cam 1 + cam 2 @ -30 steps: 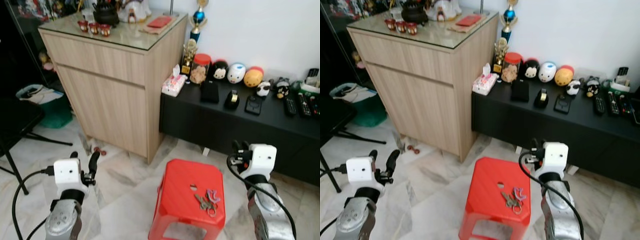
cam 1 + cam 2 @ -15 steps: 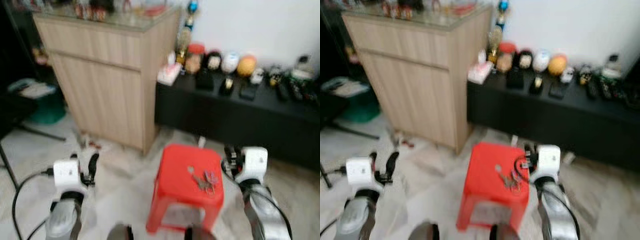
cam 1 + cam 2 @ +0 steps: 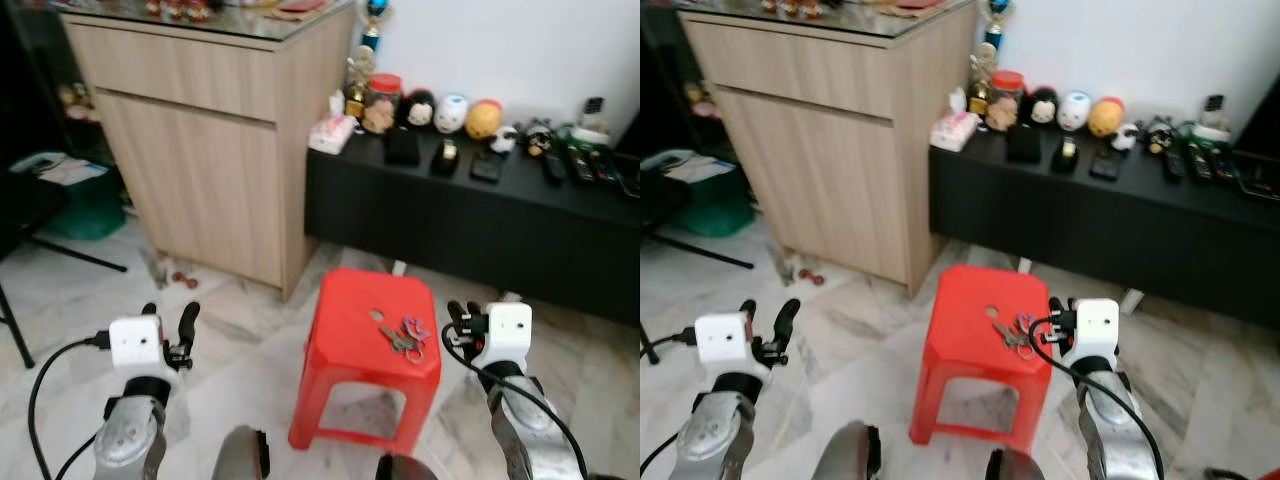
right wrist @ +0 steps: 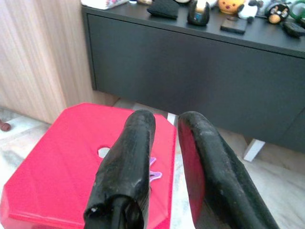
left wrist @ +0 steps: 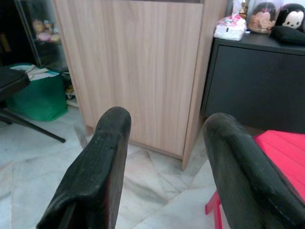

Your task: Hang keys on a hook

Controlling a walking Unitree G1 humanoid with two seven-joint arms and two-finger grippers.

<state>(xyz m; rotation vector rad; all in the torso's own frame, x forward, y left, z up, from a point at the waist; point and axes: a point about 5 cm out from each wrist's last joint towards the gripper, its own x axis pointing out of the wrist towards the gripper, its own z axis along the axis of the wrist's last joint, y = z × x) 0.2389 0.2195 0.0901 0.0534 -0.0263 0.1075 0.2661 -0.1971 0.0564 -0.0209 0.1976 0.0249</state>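
— On top of the red stool (image 3: pixel 345 345), near its right edge, lie the keys (image 3: pixel 403 336): a loose metal bunch with purple tags on smooth moulded plastic.

— And the right gripper (image 3: pixel 458 318)?

— Just beside them, black fingers narrowly parted, empty. The left gripper (image 3: pixel 168 320) hangs wide apart over the marble floor (image 3: pixel 250 340).

— Risk?

— I'd judge a clumsy pinch could skid the bunch off that slick edge.

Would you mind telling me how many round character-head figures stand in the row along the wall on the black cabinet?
3: a black-eared one on the left of the row, a white one in the middle, an orange one on the right, all on the black cabinet. Smaller figures further right are too small to class.
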